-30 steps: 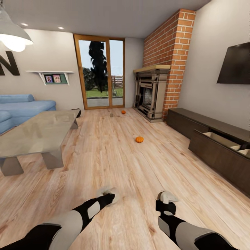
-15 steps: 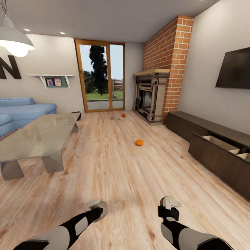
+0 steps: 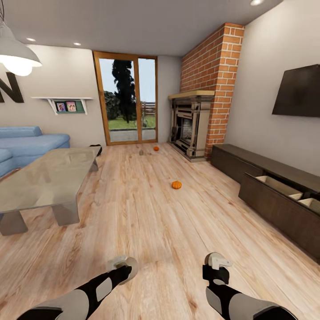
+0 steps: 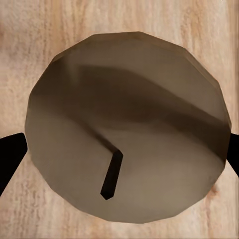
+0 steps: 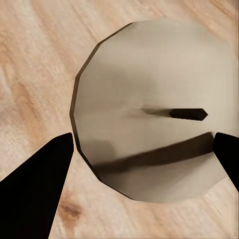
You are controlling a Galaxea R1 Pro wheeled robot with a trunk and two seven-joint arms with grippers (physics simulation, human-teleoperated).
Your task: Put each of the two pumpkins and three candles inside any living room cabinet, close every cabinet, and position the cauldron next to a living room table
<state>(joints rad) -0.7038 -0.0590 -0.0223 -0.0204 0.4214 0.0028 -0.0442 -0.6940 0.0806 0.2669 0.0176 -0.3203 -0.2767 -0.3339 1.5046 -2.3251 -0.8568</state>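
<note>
My left gripper (image 3: pixel 122 264) is shut on a grey candle (image 4: pixel 124 124), whose wick and round top sit between the black fingers (image 4: pixel 9 154). My right gripper (image 3: pixel 216 262) is shut on a second candle (image 5: pixel 149 109). Both hang low over the plank floor. One orange pumpkin (image 3: pixel 177 185) lies mid-floor ahead. The other pumpkin (image 3: pixel 156 148) and a third candle (image 3: pixel 141 151) lie near the glass door. The dark cabinet (image 3: pixel 266 202) runs along the right wall with a drawer (image 3: pixel 278 186) pulled open. The grey coffee table (image 3: pixel 44 180) stands at left. A black shape (image 3: pixel 96 147) peeks from behind its far end.
A brick chimney with an ornate fireplace (image 3: pixel 191 129) fills the far right corner. The blue sofa (image 3: pixel 26 144) sits behind the table. A television (image 3: pixel 298 91) hangs above the cabinet. Open floor stretches between me and the pumpkins.
My left arm has drawn back toward me and lower with its candle. The head view has shifted slightly, so the room sits a little lower and further left.
</note>
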